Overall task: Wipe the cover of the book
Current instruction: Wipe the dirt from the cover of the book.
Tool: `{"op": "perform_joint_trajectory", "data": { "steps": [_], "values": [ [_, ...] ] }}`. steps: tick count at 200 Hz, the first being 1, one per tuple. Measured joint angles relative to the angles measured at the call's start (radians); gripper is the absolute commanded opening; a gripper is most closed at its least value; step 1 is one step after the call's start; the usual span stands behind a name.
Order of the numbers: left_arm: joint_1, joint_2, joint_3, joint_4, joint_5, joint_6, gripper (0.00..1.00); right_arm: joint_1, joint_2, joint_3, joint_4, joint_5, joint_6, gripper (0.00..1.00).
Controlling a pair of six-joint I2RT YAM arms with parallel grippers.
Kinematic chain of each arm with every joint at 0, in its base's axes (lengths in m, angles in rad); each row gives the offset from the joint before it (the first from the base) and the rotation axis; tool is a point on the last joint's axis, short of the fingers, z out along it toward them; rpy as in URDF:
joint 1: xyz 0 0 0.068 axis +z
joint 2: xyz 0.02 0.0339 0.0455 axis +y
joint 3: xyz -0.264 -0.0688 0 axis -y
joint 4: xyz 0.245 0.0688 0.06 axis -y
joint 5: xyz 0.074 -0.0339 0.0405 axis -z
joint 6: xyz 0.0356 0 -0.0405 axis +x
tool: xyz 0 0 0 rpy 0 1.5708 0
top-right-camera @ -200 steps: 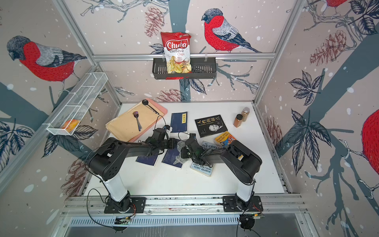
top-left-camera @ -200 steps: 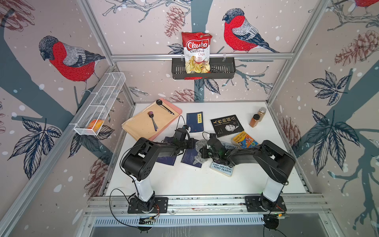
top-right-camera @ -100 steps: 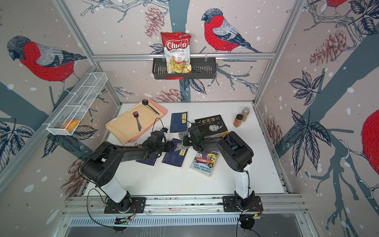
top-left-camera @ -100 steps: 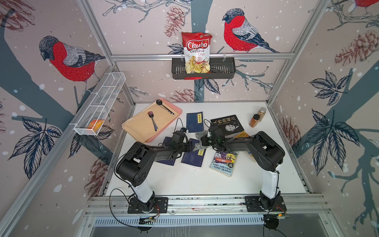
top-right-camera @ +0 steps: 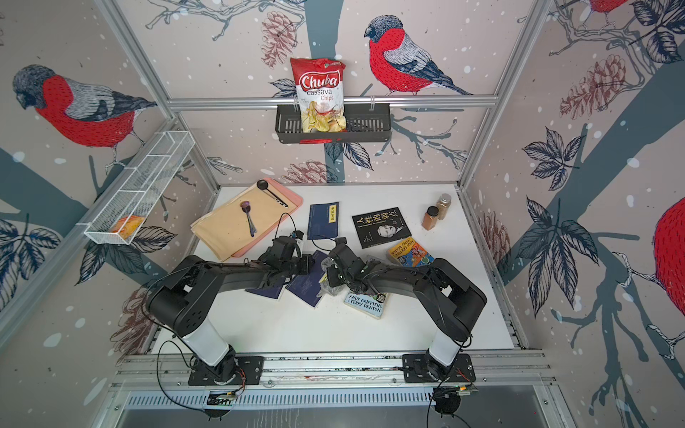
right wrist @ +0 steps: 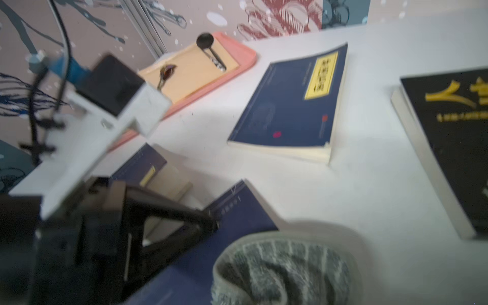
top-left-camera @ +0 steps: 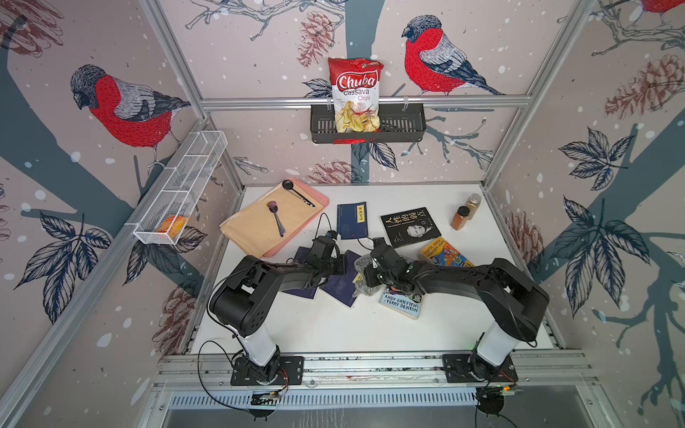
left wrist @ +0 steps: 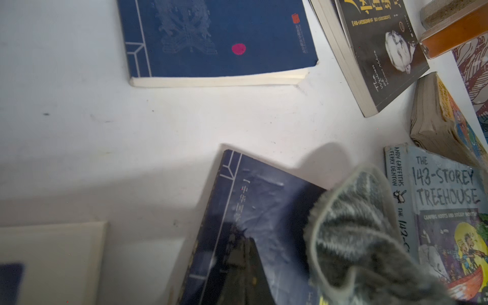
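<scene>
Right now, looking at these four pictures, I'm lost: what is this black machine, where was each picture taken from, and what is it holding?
It is two black robot arms, a left arm and a right arm, on a white table, each ending in a claw. Two pictures look down from overhead, like two eyes; the other two are taken from the arms' wrists. On the table lie several books, a pink tray with spoons, and two spice jars. The right claw is shut on a grey cloth, at the edge of a dark blue book. The left claw is shut and empty; its tip appears to press on that same book, probably to steady it for wiping.
</scene>
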Motion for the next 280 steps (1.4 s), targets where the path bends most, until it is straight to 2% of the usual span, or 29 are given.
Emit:
{"op": "perform_joint_trajectory", "data": {
  "steps": [54,81,125,170,221,280],
  "values": [
    [0.004,0.007,0.005,0.016,-0.052,0.002,0.0,-0.069,0.094,-0.042,0.178,-0.095,0.076,0.0],
    [0.004,0.003,0.0,0.016,-0.058,0.007,0.0,-0.142,0.174,0.016,0.251,-0.133,0.075,0.0],
    [0.003,-0.009,-0.014,0.017,-0.049,0.007,0.0,-0.199,0.231,0.117,0.222,-0.118,0.03,0.0],
    [0.003,-0.02,-0.009,-0.005,-0.04,0.008,0.0,-0.18,0.146,0.124,0.053,-0.027,-0.043,0.0],
    [0.002,-0.05,0.07,-0.196,-0.027,0.026,0.0,-0.105,0.009,0.173,-0.03,0.034,-0.109,0.0],
    [0.066,-0.064,0.103,-0.25,-0.065,0.026,0.0,-0.026,0.089,0.226,-0.024,0.028,-0.106,0.0]
  ]
}}
